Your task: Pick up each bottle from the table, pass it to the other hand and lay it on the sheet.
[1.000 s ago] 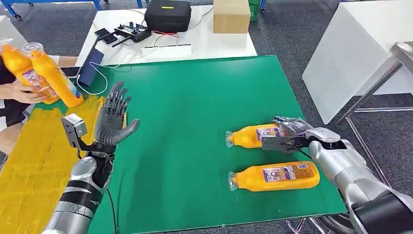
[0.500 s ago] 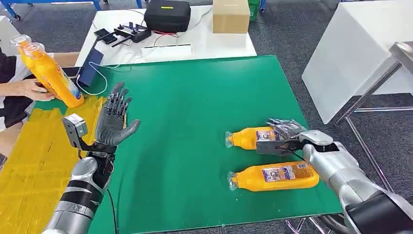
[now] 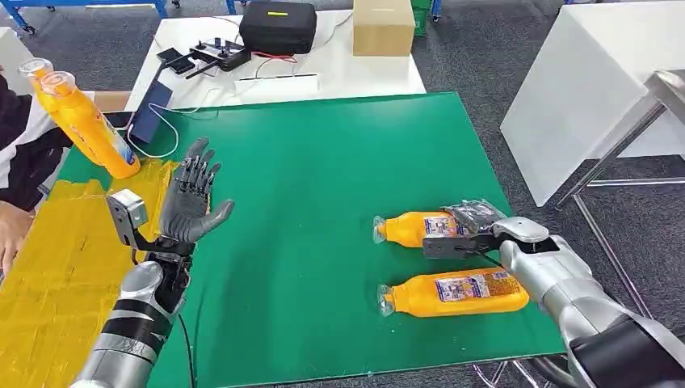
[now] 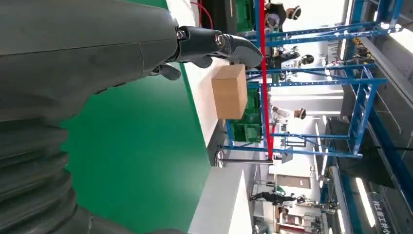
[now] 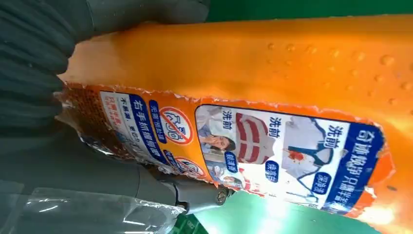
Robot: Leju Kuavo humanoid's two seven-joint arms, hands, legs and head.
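Observation:
Two orange bottles lie on the green table. My right hand wraps the base end of the far bottle, which rests on the table. Up close, that bottle's label shows, with my thumb and fingers on either side of it. The near bottle lies free just in front of it. My left hand is raised over the table's left part, open and holding nothing; its fingers are spread. The yellow sheet lies at the left. Two more orange bottles stand at its far end.
A person's dark sleeve and hand are at the left edge. Behind the green table a white table holds a black case, a cardboard box, a controller and cables. A blue device leans there. A white cabinet stands at the right.
My right hand has slid left along the far bottle and closed around it. The person's hand has let go of the two standing bottles and drawn back. My left hand has hardly moved.

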